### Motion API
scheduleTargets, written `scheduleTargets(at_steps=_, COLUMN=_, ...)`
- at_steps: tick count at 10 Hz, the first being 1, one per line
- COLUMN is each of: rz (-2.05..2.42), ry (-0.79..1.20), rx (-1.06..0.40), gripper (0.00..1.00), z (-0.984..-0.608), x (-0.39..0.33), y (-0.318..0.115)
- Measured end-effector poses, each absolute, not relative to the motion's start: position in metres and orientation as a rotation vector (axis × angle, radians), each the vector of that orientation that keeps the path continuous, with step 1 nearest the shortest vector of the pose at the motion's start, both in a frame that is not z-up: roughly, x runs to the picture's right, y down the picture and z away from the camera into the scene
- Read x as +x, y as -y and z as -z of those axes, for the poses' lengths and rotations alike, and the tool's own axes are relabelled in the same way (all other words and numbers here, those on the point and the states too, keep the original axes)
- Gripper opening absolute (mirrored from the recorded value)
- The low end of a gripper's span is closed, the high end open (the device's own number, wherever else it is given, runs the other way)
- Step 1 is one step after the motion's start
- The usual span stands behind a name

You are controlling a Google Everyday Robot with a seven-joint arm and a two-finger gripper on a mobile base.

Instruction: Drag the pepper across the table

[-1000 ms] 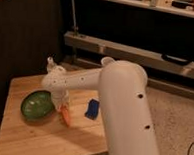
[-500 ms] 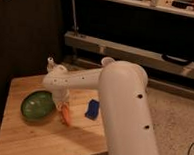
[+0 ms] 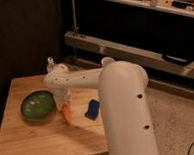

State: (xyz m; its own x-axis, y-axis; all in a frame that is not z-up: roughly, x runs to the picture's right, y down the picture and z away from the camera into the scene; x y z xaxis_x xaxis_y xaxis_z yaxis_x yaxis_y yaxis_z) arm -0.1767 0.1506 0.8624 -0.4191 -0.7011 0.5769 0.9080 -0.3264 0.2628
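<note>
The pepper is small and orange, and lies on the light wooden table just right of a green bowl. My gripper reaches down from the white arm right onto the pepper's upper end, which it hides. The rest of the pepper sticks out below the gripper toward the table's front.
A green bowl sits at the table's left, close to the pepper. A blue blocky object lies to the pepper's right. My bulky white arm covers the table's right side. A dark shelf unit stands behind the table.
</note>
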Motion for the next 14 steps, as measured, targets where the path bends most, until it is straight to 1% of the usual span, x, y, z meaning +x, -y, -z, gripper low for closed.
scheduleTargets(at_steps=2, rz=1.876, ry=0.669, rx=-0.449, gripper=0.32, z=-0.873, x=-0.161, y=-0.139)
scheduleTargets(at_steps=5, rz=1.816, ry=0.649, rx=-0.463, gripper=0.32, z=-0.903, x=-0.121, y=-0.106)
scheduleTargets(at_steps=10, rz=1.821, ry=0.65, rx=-0.466, gripper=0.32, z=-0.901, x=-0.121, y=-0.107)
scheduleTargets(at_steps=13, rz=1.769, ry=0.637, rx=-0.48, gripper=0.32, z=-0.909, x=-0.095, y=-0.102)
scheduleTargets(at_steps=14, rz=1.778, ry=0.638, rx=-0.478, gripper=0.32, z=-0.908, x=-0.098, y=-0.101)
